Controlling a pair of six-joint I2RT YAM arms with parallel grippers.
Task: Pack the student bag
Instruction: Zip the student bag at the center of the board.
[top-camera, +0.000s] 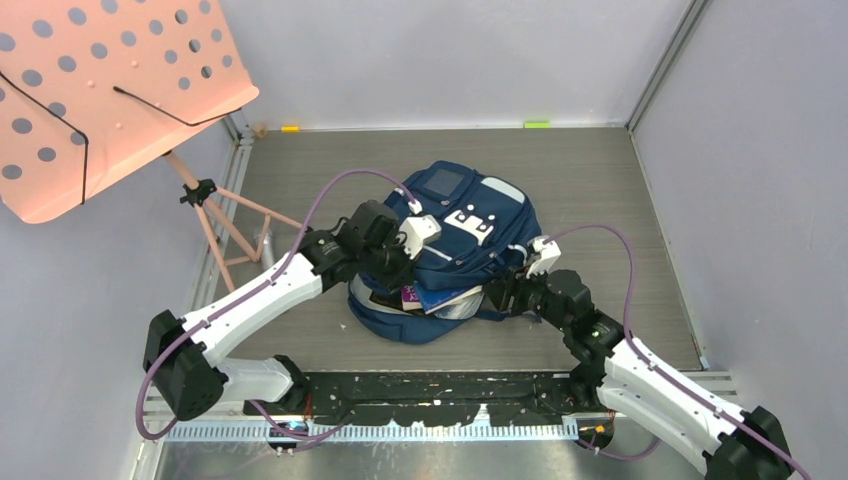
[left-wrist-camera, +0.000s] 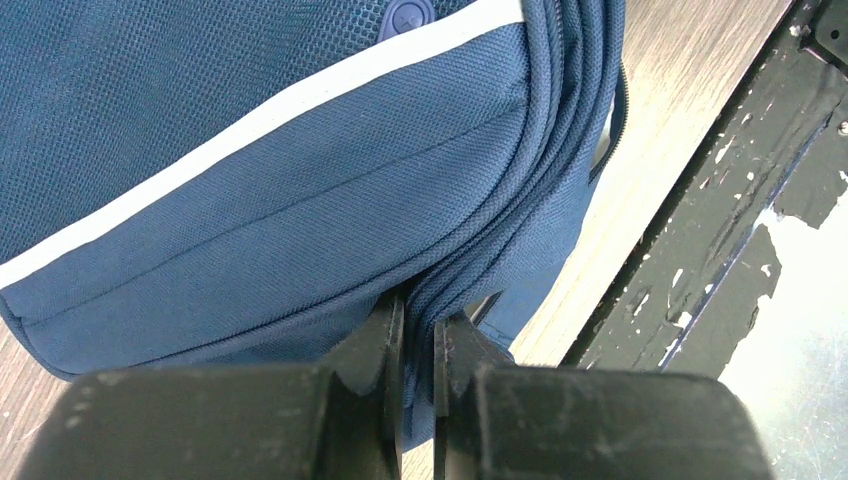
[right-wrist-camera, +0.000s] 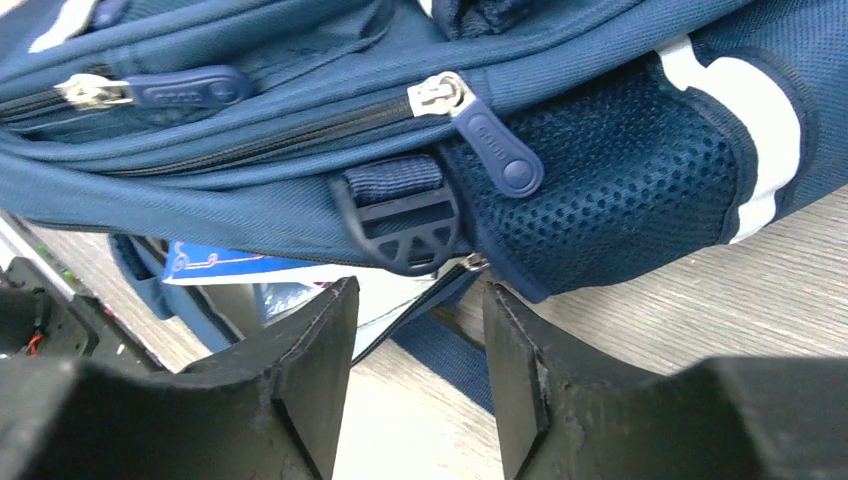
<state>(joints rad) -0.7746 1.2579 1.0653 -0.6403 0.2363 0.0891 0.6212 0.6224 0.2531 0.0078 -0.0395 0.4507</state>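
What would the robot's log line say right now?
left gripper: shut on student bag edge | right gripper: open near buckle | books: showing inside

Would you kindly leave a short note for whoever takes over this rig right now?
Left gripper: shut on the zip edge of the student bag.
Right gripper: open, beside the bag's black buckle, holding nothing.
Bag lies on the table, mouth toward the arms.
Done: books are in the mouth, sticking out.
Left: push them fully in and, probably, zip up.
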